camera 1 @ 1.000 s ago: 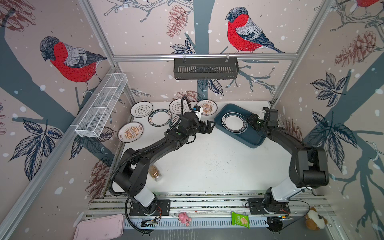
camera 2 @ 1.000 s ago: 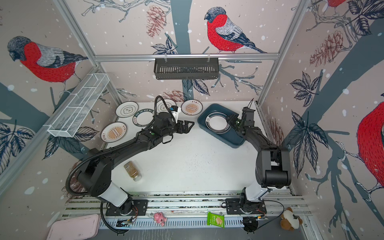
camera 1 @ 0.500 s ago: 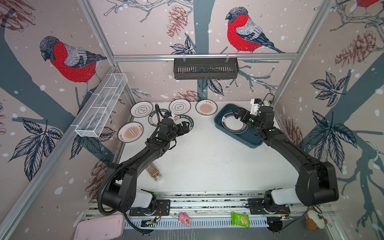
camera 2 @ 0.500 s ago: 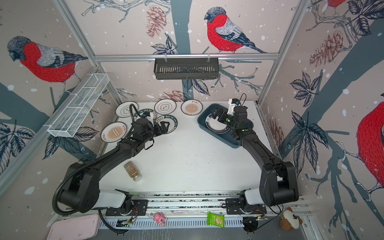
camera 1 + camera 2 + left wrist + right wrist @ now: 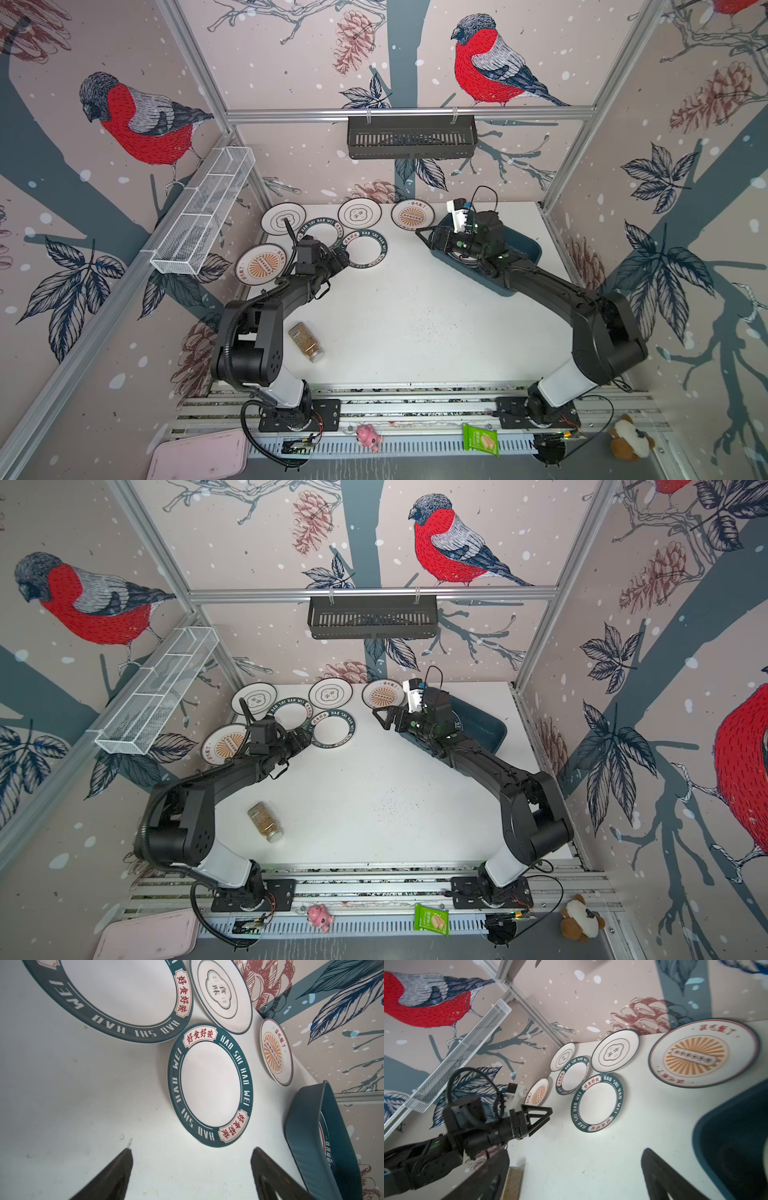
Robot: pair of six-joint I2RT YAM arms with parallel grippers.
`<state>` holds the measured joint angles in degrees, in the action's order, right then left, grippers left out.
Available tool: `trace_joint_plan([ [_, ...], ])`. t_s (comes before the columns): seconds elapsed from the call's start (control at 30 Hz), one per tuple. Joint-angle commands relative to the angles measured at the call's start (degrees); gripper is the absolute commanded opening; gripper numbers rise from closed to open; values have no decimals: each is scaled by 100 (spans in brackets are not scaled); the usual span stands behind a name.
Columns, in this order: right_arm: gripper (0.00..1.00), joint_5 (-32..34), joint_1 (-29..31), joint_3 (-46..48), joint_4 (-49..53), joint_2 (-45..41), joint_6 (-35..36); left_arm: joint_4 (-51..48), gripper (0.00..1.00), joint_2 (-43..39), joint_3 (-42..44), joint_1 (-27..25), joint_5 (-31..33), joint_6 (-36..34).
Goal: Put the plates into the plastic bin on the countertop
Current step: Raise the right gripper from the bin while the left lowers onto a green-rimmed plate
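Several plates lie at the back left of the countertop (image 5: 415, 316). They include a green-rimmed plate (image 5: 368, 248) (image 5: 209, 1084), a sunburst plate (image 5: 412, 215) (image 5: 702, 1053) and a cloud plate (image 5: 359, 212). The teal plastic bin (image 5: 519, 249) (image 5: 486, 729) stands at the back right. Inside it lies a plate (image 5: 326, 1142), mostly hidden. My left gripper (image 5: 338, 259) (image 5: 192, 1152) is open and empty, low over the bare top just short of the green-rimmed plate. My right gripper (image 5: 428, 239) (image 5: 575, 1154) is open and empty above the bin's left end, facing the plates.
A spice jar (image 5: 306, 341) lies on its side front left. A white wire basket (image 5: 203, 216) hangs on the left wall and a black slotted basket (image 5: 411, 137) on the back rail. A pink tray (image 5: 199, 455), small toys and a green packet (image 5: 480, 438) lie below the front rails.
My left arm has swung back from beside the bin to the green-rimmed plates. My right gripper has opened wide and moved from the bin's right end to its left end.
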<state>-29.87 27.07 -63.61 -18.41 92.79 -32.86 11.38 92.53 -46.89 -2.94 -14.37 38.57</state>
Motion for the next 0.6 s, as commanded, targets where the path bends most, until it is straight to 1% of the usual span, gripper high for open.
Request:
trace_joint_plan([
  [0.0,100,-186,205,-250,-113,216,235,88,87,401,-257,72,-397,-53],
  [0.13,100,-169,258,-421,-57,437,181,3,83,932,-660,66,-472,-135],
  [0.27,99,-130,252,-481,-1,577,138,-108,80,1399,-986,69,-365,-130],
  [0.43,99,-65,224,-585,143,735,142,-57,69,1939,-1363,72,-524,-62],
  [0.57,99,14,183,-657,183,808,127,5,60,2204,-1544,70,-584,7],
])
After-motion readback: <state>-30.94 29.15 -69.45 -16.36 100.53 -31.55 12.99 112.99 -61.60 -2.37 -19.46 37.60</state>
